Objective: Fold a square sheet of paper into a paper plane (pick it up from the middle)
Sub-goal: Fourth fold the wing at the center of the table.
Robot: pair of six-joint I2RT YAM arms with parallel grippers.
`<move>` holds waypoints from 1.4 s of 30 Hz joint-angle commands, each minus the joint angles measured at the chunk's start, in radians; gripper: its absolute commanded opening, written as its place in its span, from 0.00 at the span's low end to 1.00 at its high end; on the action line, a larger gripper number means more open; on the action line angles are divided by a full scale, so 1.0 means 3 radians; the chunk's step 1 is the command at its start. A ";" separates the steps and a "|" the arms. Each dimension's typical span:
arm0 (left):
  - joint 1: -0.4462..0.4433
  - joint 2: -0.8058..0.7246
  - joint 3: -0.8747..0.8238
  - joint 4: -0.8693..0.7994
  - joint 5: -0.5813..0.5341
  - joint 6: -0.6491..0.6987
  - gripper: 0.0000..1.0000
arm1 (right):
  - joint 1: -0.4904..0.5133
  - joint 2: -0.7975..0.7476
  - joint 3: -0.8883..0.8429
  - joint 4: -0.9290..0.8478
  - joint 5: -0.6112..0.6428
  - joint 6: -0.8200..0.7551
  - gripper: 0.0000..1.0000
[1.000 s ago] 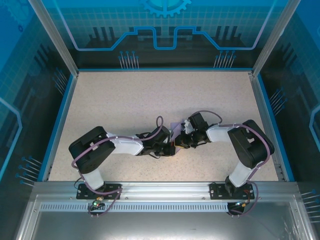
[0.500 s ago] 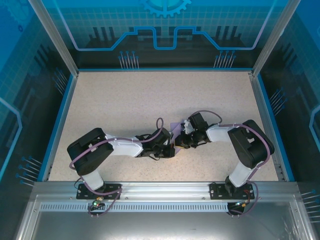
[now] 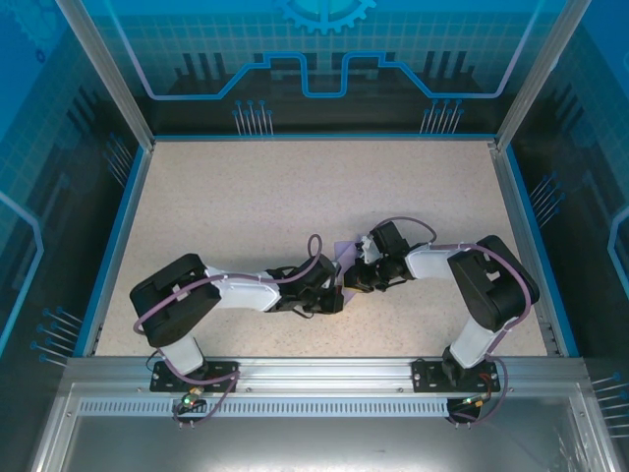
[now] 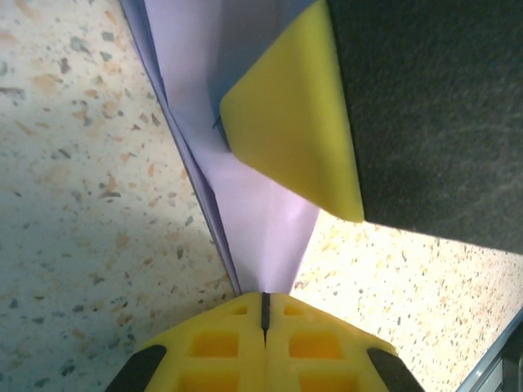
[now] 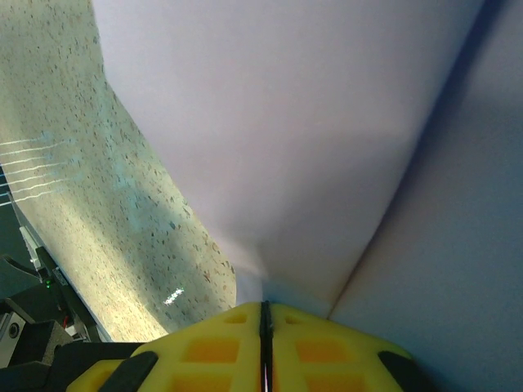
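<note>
Because a crease wants the sheet taut, I judge, my left gripper (image 4: 263, 299) and right gripper (image 5: 263, 310) each clench the folded lavender paper (image 4: 253, 220).

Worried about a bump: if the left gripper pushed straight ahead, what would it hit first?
The left gripper pinches the purple paper; beyond it, likely the right gripper's yellow finger; depth is unclear.

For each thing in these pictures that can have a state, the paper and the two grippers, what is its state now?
square sheet of paper: creased and folded into layers, pinched by both grippers.
left gripper: shut on the paper's pointed tip.
right gripper: shut on a fold of the paper.
</note>
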 commanded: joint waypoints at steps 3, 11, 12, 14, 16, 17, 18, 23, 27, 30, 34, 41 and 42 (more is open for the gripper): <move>-0.0100 -0.0137 -0.0056 -0.0588 0.0156 0.0056 0.00 | -0.0015 0.0070 -0.0026 -0.0235 0.0315 -0.0064 0.10; 0.0096 -0.0505 0.0209 -0.0512 0.0088 0.0139 0.00 | -0.0016 0.0028 -0.0029 -0.0159 0.0188 -0.0015 0.10; 0.0129 -0.0530 0.0220 -0.0492 0.0061 0.0144 0.00 | -0.0016 0.0027 -0.0027 -0.0150 0.0172 -0.0007 0.10; 0.0185 -0.0523 0.0249 -0.0421 0.0073 0.0162 0.00 | -0.0014 0.0028 -0.0019 -0.0127 0.0147 0.0006 0.10; 0.0217 -0.0424 0.0293 -0.0374 0.0124 0.0177 0.00 | -0.0018 0.0034 -0.0015 -0.0111 0.0123 0.0016 0.10; 0.0223 -0.0365 0.0306 -0.0329 0.0168 0.0187 0.00 | -0.0016 0.0028 -0.0013 -0.0103 0.0111 0.0025 0.10; 0.0223 -0.0302 0.0312 -0.0284 0.0210 0.0188 0.00 | -0.0019 0.0027 -0.0015 -0.0102 0.0100 0.0027 0.10; 0.0221 -0.0006 0.0307 -0.0021 0.0355 0.0192 0.00 | -0.0048 0.0020 -0.0024 -0.0048 0.0018 0.0073 0.10; 0.0218 0.0155 0.0286 0.0042 0.0391 0.0203 0.00 | -0.0076 0.0014 -0.0057 0.0026 -0.0050 0.0137 0.10; 0.0221 0.0248 0.0269 0.0042 0.0387 0.0214 0.00 | -0.0094 0.0010 -0.0062 0.0039 -0.0087 0.0152 0.10; 0.0218 0.0348 0.0291 -0.0104 0.0317 0.0283 0.00 | -0.0109 -0.0024 -0.0043 0.0027 -0.0091 0.0160 0.11; 0.0212 0.0432 0.0211 -0.0289 0.0179 0.0376 0.00 | -0.0154 -0.0054 0.0082 0.0009 0.0054 0.0142 0.13; 0.0213 0.0437 0.0203 -0.0315 0.0164 0.0390 0.00 | -0.0160 -0.0062 0.0081 0.0029 0.0094 0.0156 0.13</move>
